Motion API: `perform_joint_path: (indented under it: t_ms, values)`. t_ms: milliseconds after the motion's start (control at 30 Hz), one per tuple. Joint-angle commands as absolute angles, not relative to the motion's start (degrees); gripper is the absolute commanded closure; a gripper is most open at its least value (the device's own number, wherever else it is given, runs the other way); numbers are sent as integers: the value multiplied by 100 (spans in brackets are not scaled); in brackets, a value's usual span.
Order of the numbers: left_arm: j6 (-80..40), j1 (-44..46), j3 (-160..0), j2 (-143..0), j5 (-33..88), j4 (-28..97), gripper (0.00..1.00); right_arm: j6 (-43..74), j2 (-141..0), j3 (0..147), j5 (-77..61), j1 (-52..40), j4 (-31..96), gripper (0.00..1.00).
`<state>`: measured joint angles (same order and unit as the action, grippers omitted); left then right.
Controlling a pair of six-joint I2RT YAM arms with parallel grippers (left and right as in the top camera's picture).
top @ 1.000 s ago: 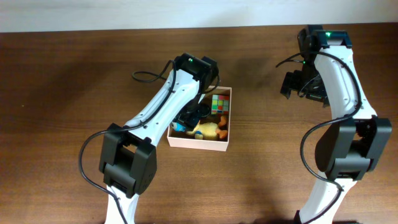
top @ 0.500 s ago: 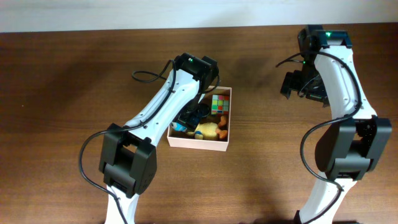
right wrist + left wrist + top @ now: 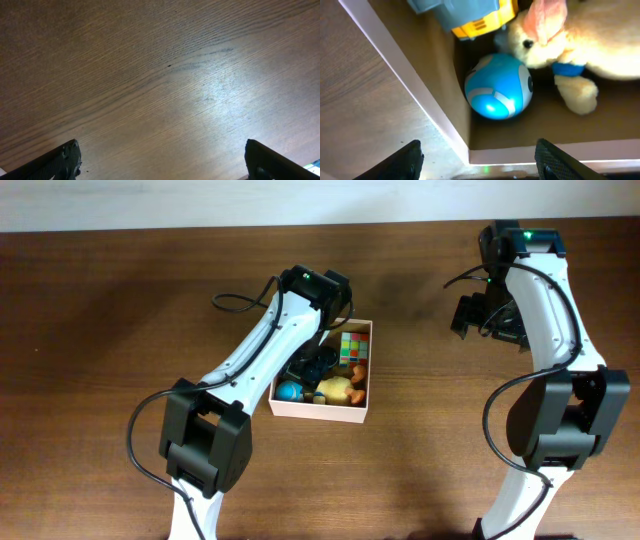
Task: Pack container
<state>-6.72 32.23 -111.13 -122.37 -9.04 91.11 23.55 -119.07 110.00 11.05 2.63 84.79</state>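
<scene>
The container (image 3: 320,409), a shallow white-walled box with a tan inside, sits mid-table and holds several toys. A blue ball (image 3: 289,391) lies in its near left corner beside a yellow plush (image 3: 336,389), with a colour cube (image 3: 353,346) at the back. My left gripper (image 3: 308,368) hovers over the box, open. In the left wrist view the blue ball (image 3: 498,86) rests free against the container wall (image 3: 415,90), beyond my left gripper (image 3: 482,162), with the plush (image 3: 575,40) and a grey-and-yellow toy (image 3: 465,15) around it. My right gripper (image 3: 485,320) is open over bare wood.
The right wrist view shows only brown tabletop (image 3: 165,75) under my right gripper (image 3: 165,162). A black cable (image 3: 235,303) loops off the left arm behind the box. The table's far edge (image 3: 200,228) meets a white wall.
My left gripper has opened and let go of the blue ball, which now lies uncovered in the container's corner. The right arm has not moved.
</scene>
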Motion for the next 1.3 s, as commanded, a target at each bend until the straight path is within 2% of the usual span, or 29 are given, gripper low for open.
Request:
perform_joint_path:
  t_ms: [0, 133, 467, 767, 900, 1000, 1267]
  values:
    - [-681, 3197, -11268, -12154, -1050, 9070, 27, 2340, -11887, 10989, 1096, 266, 8477, 1]
    - [-683, 3151, -11786, -12149, -1273, 9282, 28, 2340, -11887, 10989, 1096, 266, 8477, 1]
    - [-915, 2237, -14818, -12125, -1343, 9671, 27, 2340, -11887, 10989, 1096, 266, 8477, 1]
    - [-1199, 733, -15286, -12127, -1461, 9671, 25, 2340, -11887, 10989, 1096, 266, 8477, 1]
    - [-1197, 263, -15283, -12127, -1026, 9671, 22, 2340, -11887, 10989, 1096, 266, 8475, 1]
    - [-1197, 97, -15283, -12127, -768, 9671, 1, 2340, -11887, 10989, 1096, 266, 8475, 1]
    - [-1197, 95, -15283, -12127, -773, 9668, 1, 2340, -11887, 10989, 1096, 266, 8477, 1]
